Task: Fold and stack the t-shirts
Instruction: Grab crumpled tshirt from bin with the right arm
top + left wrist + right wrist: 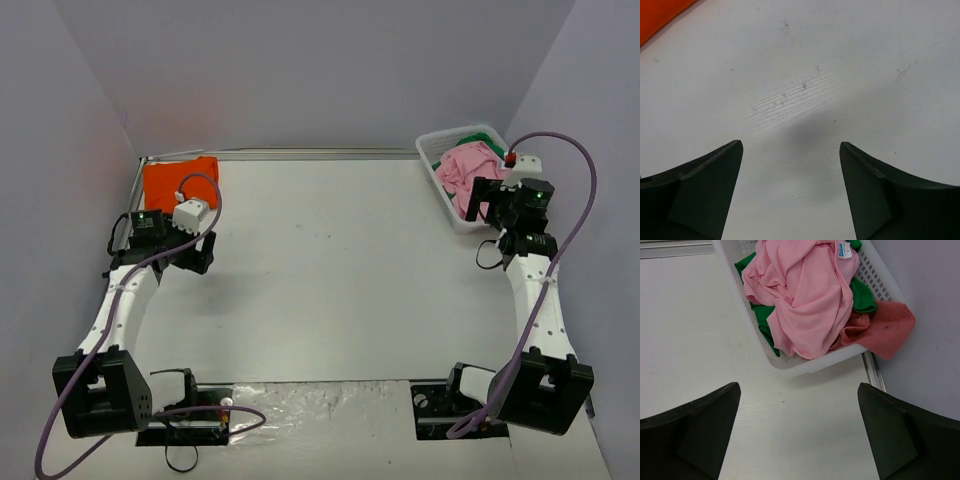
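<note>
**Left arm**: white rounded links, black joint housings, blocky black base on a black plate.
**Right arm**: same build, with its own black base block.
**Cables:** one purple cable per arm, left and right; the right one ends in a red plug.
**Wrists:** each carries a white box, left and right, and a small green light.
**Left gripper** and **right gripper**: two matte black, wedge-shaped fingers each, with flat inner faces.
</note>
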Available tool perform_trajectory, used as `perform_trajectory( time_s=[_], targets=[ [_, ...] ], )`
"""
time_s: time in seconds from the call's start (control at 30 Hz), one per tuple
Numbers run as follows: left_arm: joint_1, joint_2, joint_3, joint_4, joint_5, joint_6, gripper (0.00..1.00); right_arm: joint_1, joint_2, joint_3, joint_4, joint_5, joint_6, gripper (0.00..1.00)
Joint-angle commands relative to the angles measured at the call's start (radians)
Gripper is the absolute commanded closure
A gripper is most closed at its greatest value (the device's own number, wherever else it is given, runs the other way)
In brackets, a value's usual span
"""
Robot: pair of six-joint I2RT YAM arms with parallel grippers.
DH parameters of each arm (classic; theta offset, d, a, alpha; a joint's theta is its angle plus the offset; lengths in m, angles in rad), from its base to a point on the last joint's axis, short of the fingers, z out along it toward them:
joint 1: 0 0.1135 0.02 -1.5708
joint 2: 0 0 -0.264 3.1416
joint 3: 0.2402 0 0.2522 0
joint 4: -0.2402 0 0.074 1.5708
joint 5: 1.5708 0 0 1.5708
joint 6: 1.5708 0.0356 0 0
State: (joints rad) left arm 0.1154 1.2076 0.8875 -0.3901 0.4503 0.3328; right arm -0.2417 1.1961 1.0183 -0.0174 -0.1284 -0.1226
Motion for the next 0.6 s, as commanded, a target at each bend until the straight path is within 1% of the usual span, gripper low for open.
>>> perform_trajectory(
  time_s=[0.0,0.03,0.07,0.13,0.17,0.2,0.27,0.37,0.5,0.53,0.57],
  targets=[
    [0.004,-0.068,0.044,-0.019,0.027,0.014,0.23,-0.014,-0.039,0.014,0.034,-0.058,0.012,0.00],
    [0.004,-0.072,0.044,-0.021,0.027,0.014,0.22,-0.015,-0.047,0.000,0.036,-0.104,-0.012,0.00],
    [0.004,-0.085,0.041,-0.029,0.027,0.018,0.22,-0.015,-0.047,-0.033,0.033,-0.251,-0.081,0.00],
    [0.004,-0.092,0.048,-0.073,0.054,0.053,0.19,-0.015,-0.027,-0.060,0.022,-0.350,-0.138,0.00],
    [0.004,-0.092,0.068,-0.091,0.063,0.061,0.18,-0.013,-0.014,-0.061,0.022,-0.365,-0.143,0.00],
    [0.004,-0.092,0.077,-0.108,0.073,0.072,0.15,-0.014,0.003,-0.055,0.022,-0.350,-0.135,0.00],
    [0.004,-0.095,0.102,-0.141,0.103,0.078,0.14,-0.010,0.065,-0.020,-0.024,-0.314,-0.127,0.00],
    [0.004,-0.124,0.103,-0.136,0.123,0.074,0.13,0.018,0.138,0.015,-0.065,-0.243,-0.132,0.00],
    [0.004,-0.149,0.079,-0.115,0.120,0.075,0.12,0.172,0.226,0.051,-0.026,0.045,-0.149,0.00],
    [0.004,-0.146,0.076,-0.116,0.123,0.080,0.12,0.223,0.297,0.095,-0.026,0.124,-0.155,0.00],
    [0.006,-0.146,0.074,-0.119,0.125,0.086,0.12,0.234,0.333,0.124,-0.033,0.172,-0.166,0.00]
  ],
)
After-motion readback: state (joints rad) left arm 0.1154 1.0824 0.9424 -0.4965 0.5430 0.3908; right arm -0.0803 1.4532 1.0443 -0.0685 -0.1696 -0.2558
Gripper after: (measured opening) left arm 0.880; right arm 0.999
